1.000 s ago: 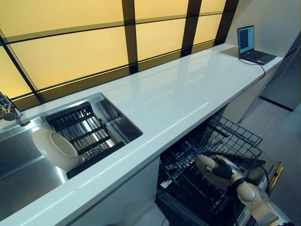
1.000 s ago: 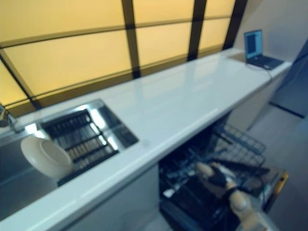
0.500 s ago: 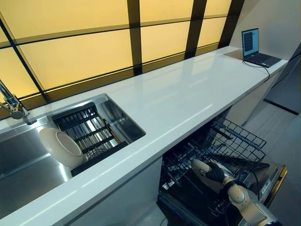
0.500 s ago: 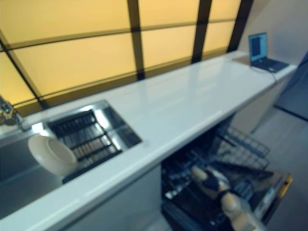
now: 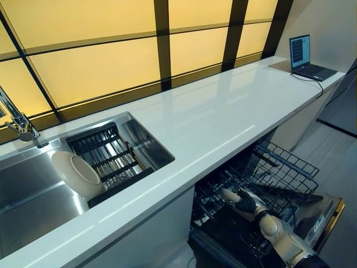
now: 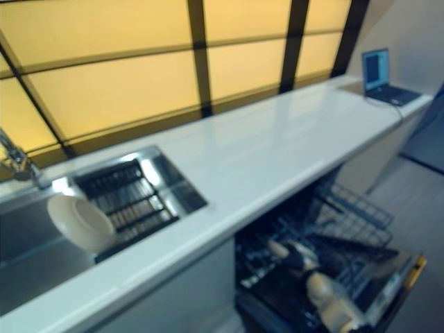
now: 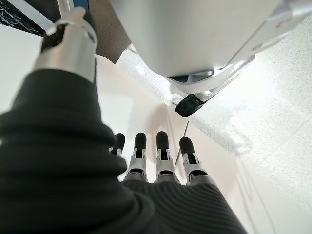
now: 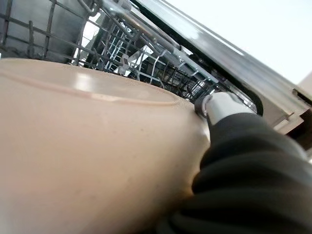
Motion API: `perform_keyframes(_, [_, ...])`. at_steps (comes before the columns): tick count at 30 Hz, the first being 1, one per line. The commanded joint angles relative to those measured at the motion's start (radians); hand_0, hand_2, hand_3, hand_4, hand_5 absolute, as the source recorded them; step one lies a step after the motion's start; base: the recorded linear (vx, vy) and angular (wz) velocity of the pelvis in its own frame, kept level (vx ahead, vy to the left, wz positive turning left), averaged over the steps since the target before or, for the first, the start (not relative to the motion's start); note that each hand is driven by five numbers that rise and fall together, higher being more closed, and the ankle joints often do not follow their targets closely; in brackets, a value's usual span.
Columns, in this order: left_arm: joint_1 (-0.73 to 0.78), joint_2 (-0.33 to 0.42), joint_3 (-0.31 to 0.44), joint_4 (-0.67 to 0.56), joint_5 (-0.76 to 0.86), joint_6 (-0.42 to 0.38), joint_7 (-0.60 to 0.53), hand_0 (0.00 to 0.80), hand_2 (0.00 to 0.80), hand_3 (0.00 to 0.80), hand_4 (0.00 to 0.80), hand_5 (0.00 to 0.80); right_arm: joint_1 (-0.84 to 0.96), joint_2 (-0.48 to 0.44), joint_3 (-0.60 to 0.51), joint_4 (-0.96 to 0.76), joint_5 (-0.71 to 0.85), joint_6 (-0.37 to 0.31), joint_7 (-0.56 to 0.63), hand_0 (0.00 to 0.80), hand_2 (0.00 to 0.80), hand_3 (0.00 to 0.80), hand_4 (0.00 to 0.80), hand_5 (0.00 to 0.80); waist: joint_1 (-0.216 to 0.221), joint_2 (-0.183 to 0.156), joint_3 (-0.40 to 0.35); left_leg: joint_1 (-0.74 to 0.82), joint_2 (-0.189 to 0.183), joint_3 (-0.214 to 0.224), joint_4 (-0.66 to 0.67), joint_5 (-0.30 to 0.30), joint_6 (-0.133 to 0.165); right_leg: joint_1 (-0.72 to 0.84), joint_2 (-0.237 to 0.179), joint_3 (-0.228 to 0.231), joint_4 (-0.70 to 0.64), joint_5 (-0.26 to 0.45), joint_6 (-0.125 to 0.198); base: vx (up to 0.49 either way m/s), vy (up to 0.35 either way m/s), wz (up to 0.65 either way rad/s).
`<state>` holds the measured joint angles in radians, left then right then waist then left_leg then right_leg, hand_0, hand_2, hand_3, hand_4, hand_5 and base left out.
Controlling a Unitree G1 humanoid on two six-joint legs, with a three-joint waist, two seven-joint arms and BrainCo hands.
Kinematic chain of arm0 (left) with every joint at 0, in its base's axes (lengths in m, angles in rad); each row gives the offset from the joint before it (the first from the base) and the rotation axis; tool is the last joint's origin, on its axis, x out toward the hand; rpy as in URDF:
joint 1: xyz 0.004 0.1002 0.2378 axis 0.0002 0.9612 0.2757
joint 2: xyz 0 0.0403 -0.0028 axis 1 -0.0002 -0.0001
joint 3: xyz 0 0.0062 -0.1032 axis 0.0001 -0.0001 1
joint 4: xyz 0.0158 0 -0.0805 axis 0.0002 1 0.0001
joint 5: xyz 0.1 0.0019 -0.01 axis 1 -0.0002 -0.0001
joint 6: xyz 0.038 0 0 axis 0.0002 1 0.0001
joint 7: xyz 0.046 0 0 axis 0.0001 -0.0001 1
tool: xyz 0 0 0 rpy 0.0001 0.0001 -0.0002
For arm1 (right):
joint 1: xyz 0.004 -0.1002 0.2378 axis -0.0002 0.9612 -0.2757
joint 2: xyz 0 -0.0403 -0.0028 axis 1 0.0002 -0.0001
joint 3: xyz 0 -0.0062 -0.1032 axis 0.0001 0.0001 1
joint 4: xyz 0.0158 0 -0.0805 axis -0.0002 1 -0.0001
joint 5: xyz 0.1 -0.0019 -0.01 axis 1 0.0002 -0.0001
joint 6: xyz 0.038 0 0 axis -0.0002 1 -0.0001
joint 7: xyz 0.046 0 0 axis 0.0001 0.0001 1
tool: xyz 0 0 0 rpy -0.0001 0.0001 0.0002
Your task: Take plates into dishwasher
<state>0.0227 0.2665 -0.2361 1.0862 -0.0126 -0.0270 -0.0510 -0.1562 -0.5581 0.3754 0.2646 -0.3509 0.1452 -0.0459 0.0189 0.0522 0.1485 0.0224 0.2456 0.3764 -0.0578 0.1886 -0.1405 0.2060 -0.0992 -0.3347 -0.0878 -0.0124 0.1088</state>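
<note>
My right hand (image 5: 247, 202) is shut on a beige plate (image 5: 229, 195) and holds it low over the wire lower rack (image 5: 281, 167) of the open dishwasher. In the right wrist view the plate (image 8: 97, 146) fills most of the picture, my thumb (image 8: 220, 105) is curled on its rim, and the rack's wires (image 8: 122, 44) lie just past it. A second beige plate (image 5: 77, 174) leans on the dark drying rack (image 5: 106, 156) in the sink. My left hand (image 7: 161, 161) shows only in its wrist view, fingers straight and empty.
A long white counter (image 5: 212, 111) runs above the dishwasher. The steel sink (image 5: 28, 195) with a tap (image 5: 19, 127) is at the left. An open laptop (image 5: 305, 58) stands at the counter's far right end. The dishwasher door (image 5: 318, 215) lies open at floor level.
The camera has shifted a little. My right hand has carried the plate leftward, further in over the dishwasher rack. The plate in the sink has not moved.
</note>
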Motion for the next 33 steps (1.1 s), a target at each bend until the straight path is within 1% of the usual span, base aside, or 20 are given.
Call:
perform_keyframes(1, [-0.087,0.003,-0.051,0.015,0.031,-0.005,-0.008,0.000,0.000,0.000,0.000,0.000,-0.076,0.042,0.043,0.011,0.013,-0.004,-0.013,0.800,0.800,0.800,0.800,0.800,0.039,-0.033,0.017,-0.109,0.005,-0.040,0.005,0.011,-0.015,-0.002,-0.012,-0.008,0.067,-0.065,-0.044,0.000,0.000,0.00])
perform_keyframes(16, [-0.098,-0.002,-0.066,0.022,0.032,-0.003,-0.013,0.000,0.000,0.000,0.000,0.000,-0.103,0.091,0.067,0.096,0.032,0.070,-0.003,0.800,0.800,0.800,0.800,0.800,0.045,-0.025,0.017,-0.107,-0.002,-0.051,0.006,0.010,-0.017,-0.003,-0.018,-0.016,0.072,-0.066,-0.049,0.000,0.000,0.00])
perform_keyframes(33, [-0.096,-0.003,-0.068,0.023,0.032,-0.008,-0.016,0.000,0.000,0.000,0.000,0.000,-0.098,0.103,0.069,0.137,0.003,0.090,0.000,0.800,0.800,0.800,0.800,0.800,0.048,-0.018,0.019,-0.106,-0.010,-0.058,0.001,0.010,-0.016,-0.009,-0.020,-0.025,0.074,-0.066,-0.053,0.000,0.000,0.00])
